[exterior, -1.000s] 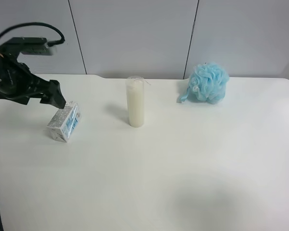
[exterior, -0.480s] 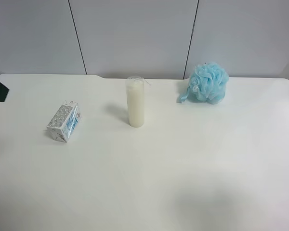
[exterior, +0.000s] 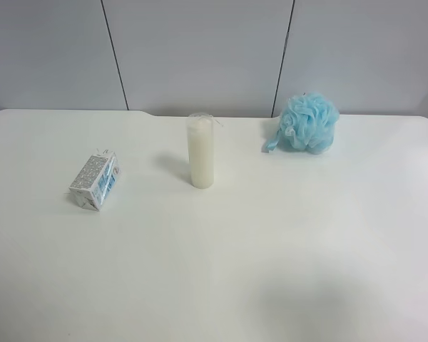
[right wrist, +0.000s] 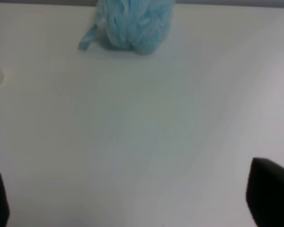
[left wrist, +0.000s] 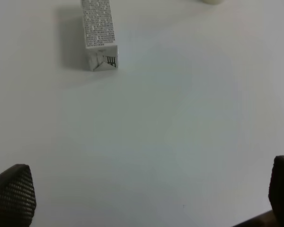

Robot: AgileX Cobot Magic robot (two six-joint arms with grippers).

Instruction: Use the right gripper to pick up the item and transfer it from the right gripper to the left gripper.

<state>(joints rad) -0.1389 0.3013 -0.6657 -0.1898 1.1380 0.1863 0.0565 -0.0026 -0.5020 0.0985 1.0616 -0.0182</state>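
While both grippers' fingers [left wrist: 12,195] gape empty, the item [exterior: 95,181] lies well apart

Only fingertips of the robot show. The left gripper [left wrist: 146,198] has two black fingers [left wrist: 12,194] faced with a fine mesh-like texture, their tips rounded. The right gripper [right wrist: 132,201] shows two plain matte black fingers [right wrist: 270,191], blocky and blurred, with no markings visible.

White carton [exterior: 94,181] with blue panels and grey fine print, cream candle [exterior: 201,151], light-blue sponge [exterior: 309,122], white table [exterior: 271,249]
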